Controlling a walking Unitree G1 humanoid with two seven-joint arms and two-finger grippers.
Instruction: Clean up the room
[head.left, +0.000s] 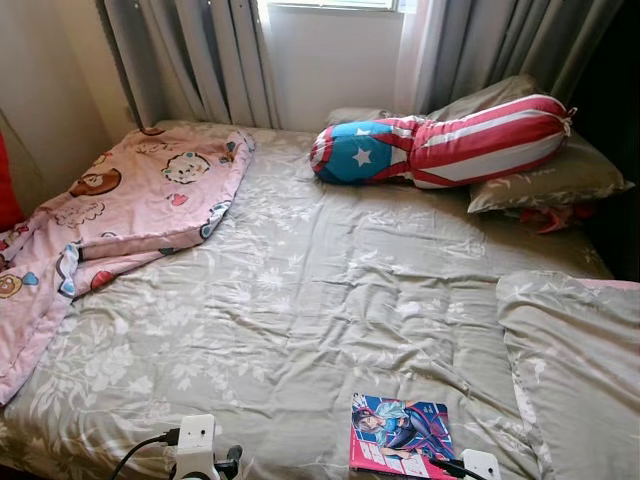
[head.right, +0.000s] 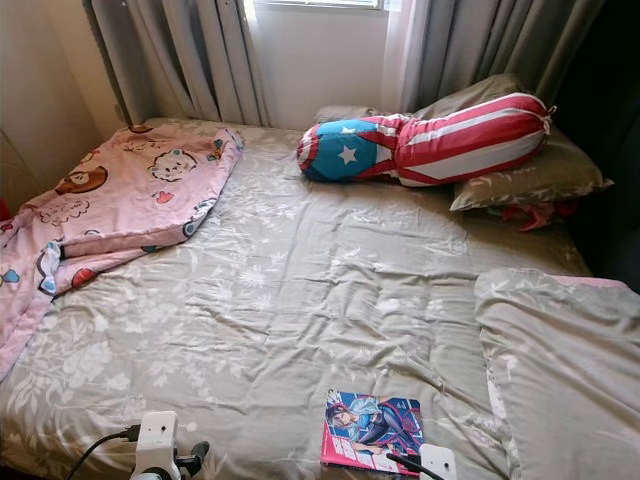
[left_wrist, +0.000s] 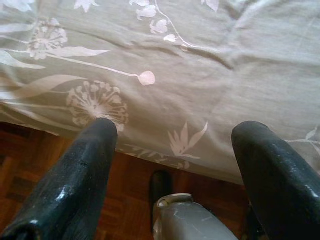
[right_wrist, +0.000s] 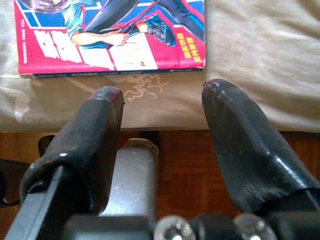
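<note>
A red and blue comic book (head.left: 400, 435) lies flat at the near edge of the bed (head.left: 300, 290), which has a grey-green floral cover. My right gripper (right_wrist: 162, 92) is open just off the bed's edge, its fingertips a little short of the comic book (right_wrist: 110, 35) and touching nothing. My left gripper (left_wrist: 172, 130) is also open, hovering at the bed's near edge further left with nothing between its fingers. A pink cartoon-print blanket (head.left: 130, 200) lies crumpled on the bed's left side. A red, white and blue bolster (head.left: 440, 140) rests at the head.
Grey pillows sit at the back right (head.left: 560, 175) and the near right (head.left: 575, 360), with a red item (head.left: 545, 218) tucked under the far one. Curtains (head.left: 190, 60) hang behind the bed. Wooden floor (left_wrist: 30, 165) shows below the bed's edge.
</note>
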